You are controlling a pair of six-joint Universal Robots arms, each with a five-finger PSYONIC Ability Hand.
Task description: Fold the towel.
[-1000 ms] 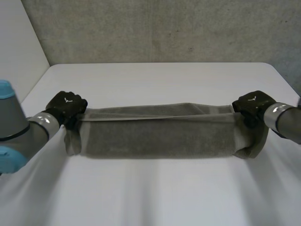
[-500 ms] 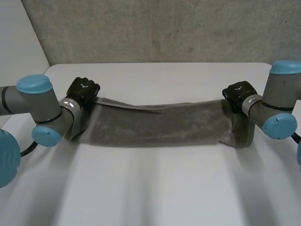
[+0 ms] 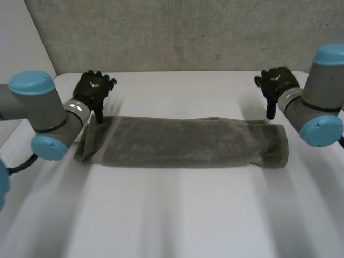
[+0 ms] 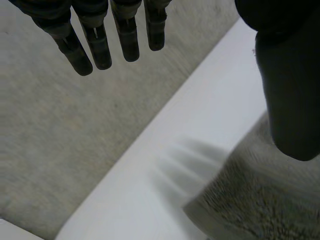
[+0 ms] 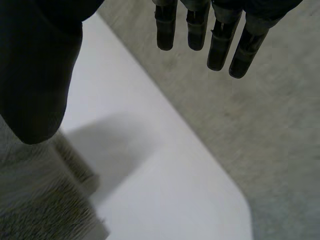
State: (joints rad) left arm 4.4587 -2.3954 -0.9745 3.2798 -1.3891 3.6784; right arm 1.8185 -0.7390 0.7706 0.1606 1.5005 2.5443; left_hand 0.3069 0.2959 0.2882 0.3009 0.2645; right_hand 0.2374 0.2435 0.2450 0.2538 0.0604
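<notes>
The towel point(image 3: 183, 142) lies as a long folded strip across the middle of the table point(image 3: 177, 215). It looks soft, floppy and light, so I'd guess it sags unless pinched at both ends. The left hand point(image 3: 94, 88) and right hand point(image 3: 277, 83) hover by its far corners, fingers straight, holding nothing.

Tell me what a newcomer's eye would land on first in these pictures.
A long grey terry towel, folded into a band, stretches across the middle of the white table. By each of its far corners is a black robot hand, the left hand at one end and the right hand at the other. Both are open with straight fingers and hold nothing.
</notes>
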